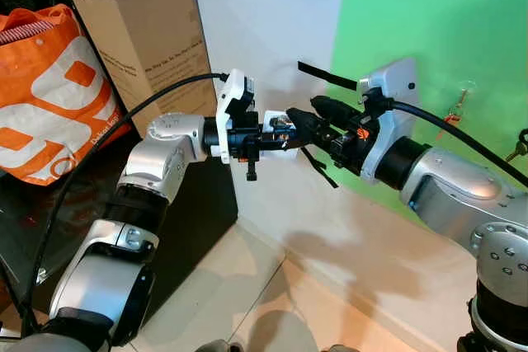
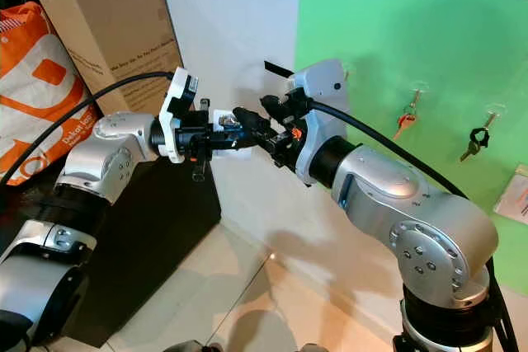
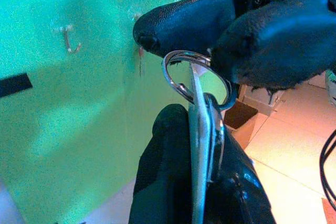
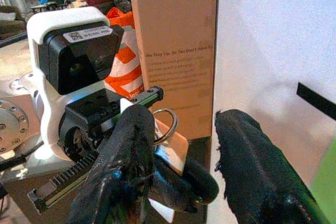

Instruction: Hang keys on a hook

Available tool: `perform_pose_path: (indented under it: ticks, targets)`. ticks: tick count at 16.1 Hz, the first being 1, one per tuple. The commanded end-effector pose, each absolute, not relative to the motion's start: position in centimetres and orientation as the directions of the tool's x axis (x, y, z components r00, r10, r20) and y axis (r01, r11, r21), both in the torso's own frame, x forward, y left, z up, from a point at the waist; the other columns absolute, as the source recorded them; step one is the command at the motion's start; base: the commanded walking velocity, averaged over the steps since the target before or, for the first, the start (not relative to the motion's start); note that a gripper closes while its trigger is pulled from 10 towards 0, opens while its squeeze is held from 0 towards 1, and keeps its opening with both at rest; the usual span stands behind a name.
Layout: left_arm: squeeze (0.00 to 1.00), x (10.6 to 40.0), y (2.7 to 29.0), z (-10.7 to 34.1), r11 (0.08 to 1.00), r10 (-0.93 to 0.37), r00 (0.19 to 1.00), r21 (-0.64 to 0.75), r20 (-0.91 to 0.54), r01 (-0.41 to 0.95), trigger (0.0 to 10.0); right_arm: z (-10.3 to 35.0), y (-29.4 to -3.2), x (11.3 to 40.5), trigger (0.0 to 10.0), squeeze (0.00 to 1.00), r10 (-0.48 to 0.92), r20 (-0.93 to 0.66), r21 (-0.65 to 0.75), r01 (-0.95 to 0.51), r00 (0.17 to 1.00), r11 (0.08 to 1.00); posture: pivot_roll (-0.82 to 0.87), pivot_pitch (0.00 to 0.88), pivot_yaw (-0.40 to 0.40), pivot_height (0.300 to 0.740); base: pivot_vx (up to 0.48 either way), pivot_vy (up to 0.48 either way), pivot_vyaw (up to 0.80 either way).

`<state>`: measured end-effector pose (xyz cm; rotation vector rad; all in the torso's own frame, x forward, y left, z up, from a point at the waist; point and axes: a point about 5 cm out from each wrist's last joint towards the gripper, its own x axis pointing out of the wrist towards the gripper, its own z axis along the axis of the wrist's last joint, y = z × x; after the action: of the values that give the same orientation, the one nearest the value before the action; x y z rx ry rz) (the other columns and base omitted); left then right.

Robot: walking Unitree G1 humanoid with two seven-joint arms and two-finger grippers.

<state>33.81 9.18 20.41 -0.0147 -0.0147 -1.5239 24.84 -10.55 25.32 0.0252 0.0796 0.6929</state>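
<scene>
Holding the keys point(image 3: 202, 145) clamped flat between its closed black fingers, the left gripper point(image 1: 276, 131) meets the right gripper point(image 2: 247, 128) in mid-air in front of the white wall, right at the edge of the green panel point(image 2: 429, 30). In the left wrist view the key ring point(image 3: 195, 77) stands up from the fingertips, and one right finger point(image 3: 184, 22) lies behind it while the other sits just to its side; the right gripper's fingers are spread apart and grip nothing yet. It looks like a handover. The risk, as I judge it, is a drop: if the left lets go before the right has closed on the ring or gone through it, the keys fall to the tiled floor point(image 1: 247, 286). A right finger closing on the blade rather than the ring could twist the bunch out of line. Further off, the empty hook point(image 3: 68, 38) is small, and two neighbouring hooks already carry keys point(image 2: 404, 121), so a skewed ring could miss it
</scene>
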Motion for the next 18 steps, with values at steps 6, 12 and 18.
perform_pose_path:
  ticks: [6,12,18]
  targets:
    - [0.00,34.2,9.3,21.1,0.054,-0.998,0.053,0.033,0.012,0.998,0.0,25.1,-9.6,24.3,10.0,0.00,0.701,-0.062,0.063,-0.698,0.710,0.713,-0.19,0.000,0.086,0.740,0.000,0.000,0.00]
    - [0.00,34.2,9.1,21.1,0.049,-0.999,0.049,0.043,0.008,0.998,0.0,24.6,-9.5,24.2,8.3,0.00,0.701,-0.087,0.075,-0.697,0.708,0.713,-0.19,0.000,0.084,0.740,0.000,0.000,0.00]
    - [0.00,34.2,9.1,21.1,0.060,-0.998,0.060,0.059,0.002,0.996,0.0,24.7,-9.5,24.3,0.0,0.00,0.697,-0.094,0.046,-0.696,0.711,0.717,-0.19,0.000,0.080,0.740,0.000,0.000,0.00]
